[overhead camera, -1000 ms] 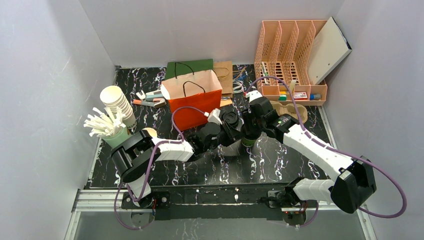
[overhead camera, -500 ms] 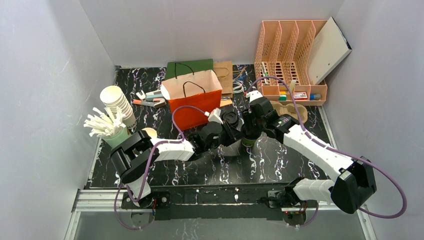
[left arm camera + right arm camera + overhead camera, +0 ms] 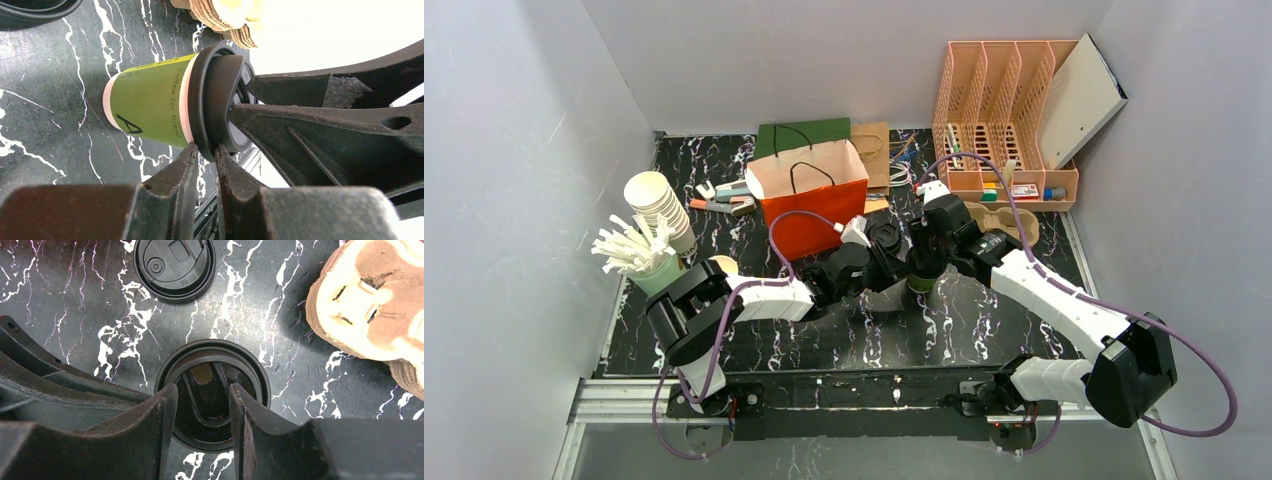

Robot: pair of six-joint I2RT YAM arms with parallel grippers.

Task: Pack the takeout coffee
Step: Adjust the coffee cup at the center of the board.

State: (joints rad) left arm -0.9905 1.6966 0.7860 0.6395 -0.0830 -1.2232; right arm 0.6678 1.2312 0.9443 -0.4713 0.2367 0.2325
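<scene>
The takeout coffee [image 3: 150, 107] is a green paper cup standing upright on the black marble table [image 3: 984, 320], with a black lid [image 3: 215, 95] on it. My left gripper [image 3: 205, 149] is shut on the lid's rim from the side. From above, the lid [image 3: 210, 365] fills the middle of the right wrist view. My right gripper [image 3: 202, 390] hovers over it, open, its fingers [image 3: 310, 120] resting against the lid's top. In the top view the cup [image 3: 914, 284] is mostly hidden under both grippers, mid-table.
A spare black lid [image 3: 175, 269] lies just behind the cup. A cardboard cup carrier [image 3: 370, 305] sits to the right. A red paper bag [image 3: 809, 195] stands open behind; white paper cups [image 3: 659, 205] stand left, a peach organizer [image 3: 1009, 110] back right.
</scene>
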